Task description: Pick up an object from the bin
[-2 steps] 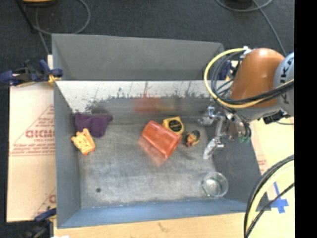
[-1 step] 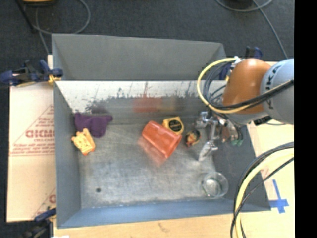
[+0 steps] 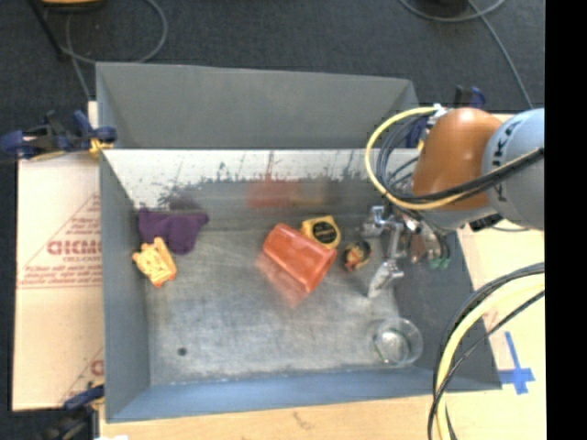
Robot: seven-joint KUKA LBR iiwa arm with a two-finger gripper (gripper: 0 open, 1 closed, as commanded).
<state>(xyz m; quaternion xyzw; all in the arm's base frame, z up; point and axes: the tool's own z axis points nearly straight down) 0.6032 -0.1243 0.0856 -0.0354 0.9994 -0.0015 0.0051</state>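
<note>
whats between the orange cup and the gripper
A small brown-orange thing lies between the orange cup and the gripper, in the camera view.

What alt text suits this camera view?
A robot arm's tool hangs at the right of a grey bin, beside a brown object, an orange cup and a yellow tape measure. Purple cloth and yellow toy lie left.

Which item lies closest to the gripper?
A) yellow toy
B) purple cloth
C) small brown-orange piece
C: the small brown-orange piece lies right beside the gripper on the bin's right side, next to the orange cup.
</note>
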